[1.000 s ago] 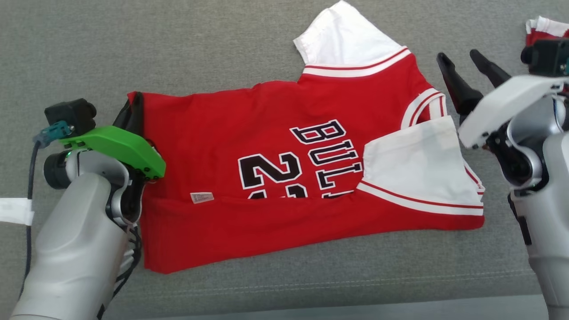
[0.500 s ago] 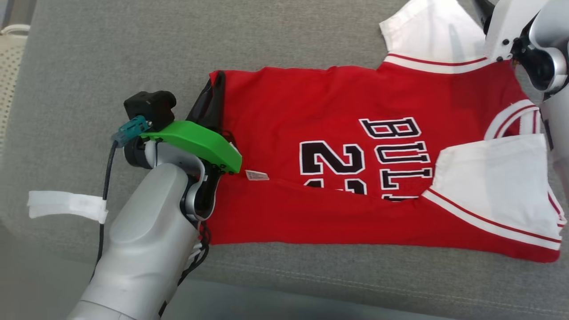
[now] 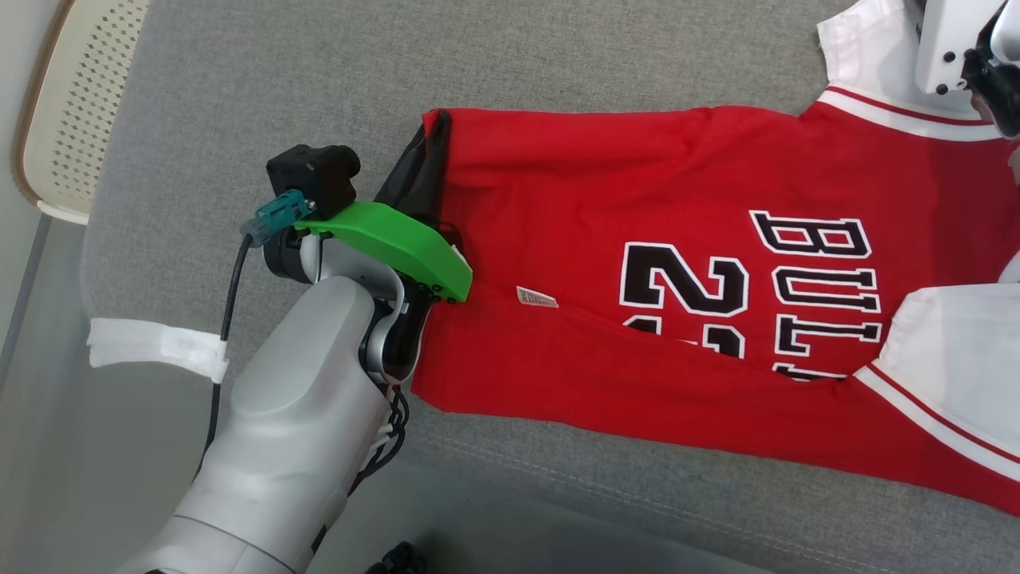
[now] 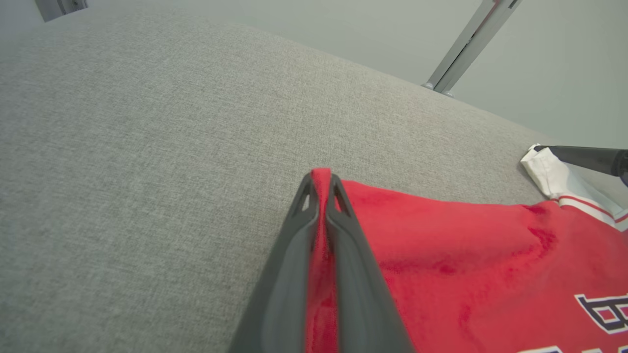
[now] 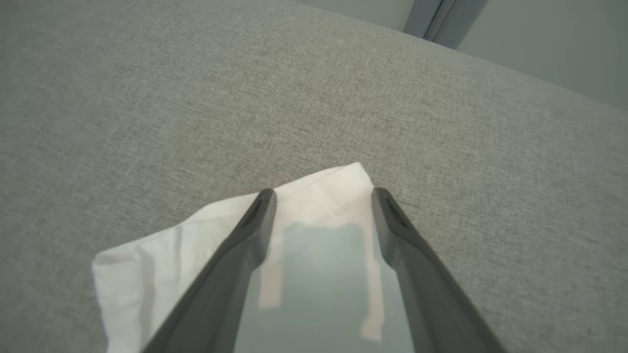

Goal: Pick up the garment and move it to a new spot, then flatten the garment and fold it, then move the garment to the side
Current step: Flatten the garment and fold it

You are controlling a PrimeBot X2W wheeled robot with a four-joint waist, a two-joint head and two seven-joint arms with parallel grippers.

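The left gripper is still pinching a corner of the red fabric basketball jersey. The right gripper, jaws spread, is now straddling the jersey's white sleeve at the upper right, apparently to grip it.

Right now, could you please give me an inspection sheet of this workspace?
Surface: grey woven fabric cushion.
Job's things: red jersey with white sleeves and black lettering, near edge folded over.
Clutter: nothing seen.
Grippers: left gripper shut on the jersey's corner; right gripper open over a white sleeve.
Cables: black cable with white tape at the left wrist.
Surroundings: cream perforated panel beside the cushion; grey metal post behind.
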